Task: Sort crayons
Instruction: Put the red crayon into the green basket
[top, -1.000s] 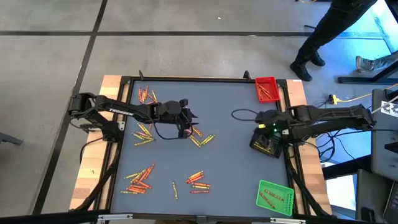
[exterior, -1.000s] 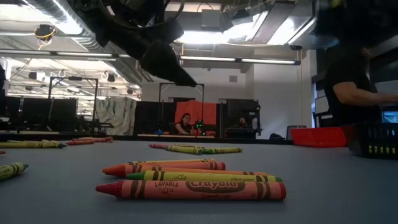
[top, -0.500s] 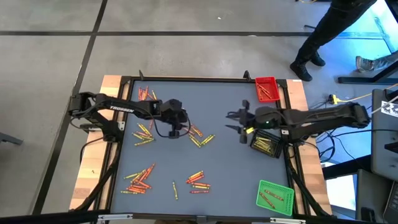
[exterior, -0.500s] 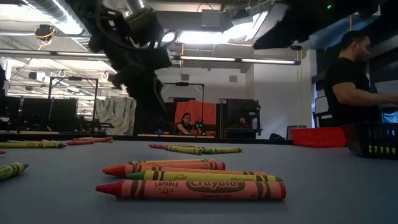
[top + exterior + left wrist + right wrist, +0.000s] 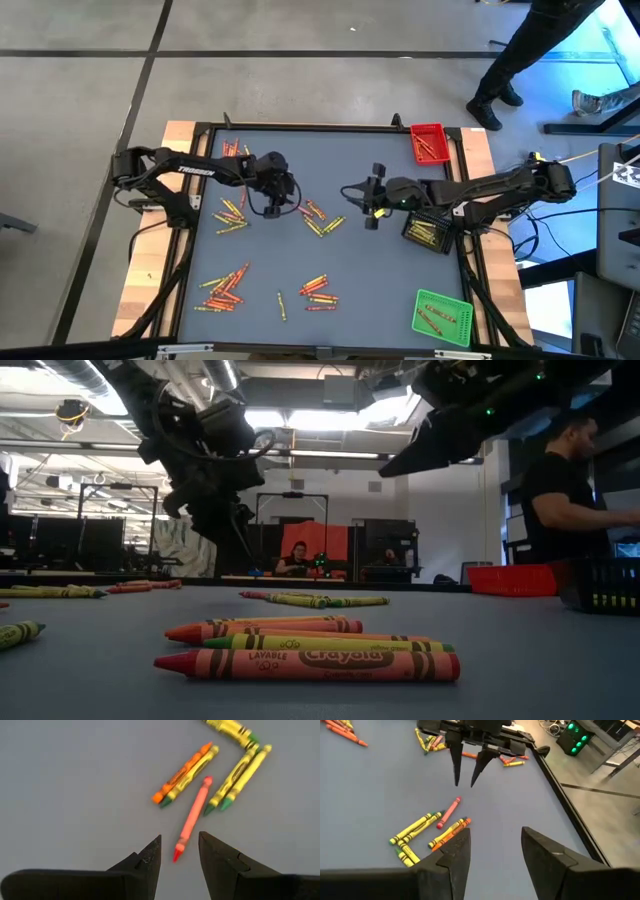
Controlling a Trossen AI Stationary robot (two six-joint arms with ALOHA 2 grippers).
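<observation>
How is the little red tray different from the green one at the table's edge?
The red tray sits at the table's far right corner; the green tray sits at the near right corner. The red tray looks smaller and solid-walled and lies square to the table edge, while the green tray is larger, has a mesh look and lies skewed. Both hold a few crayons.

My desk (image 5: 350,260) shows a smooth, matt grey top with bare wood along its side edges. The crayons (image 5: 310,663) wear printed paper wrappers, and the red tray (image 5: 428,143) looks like plastic.
</observation>
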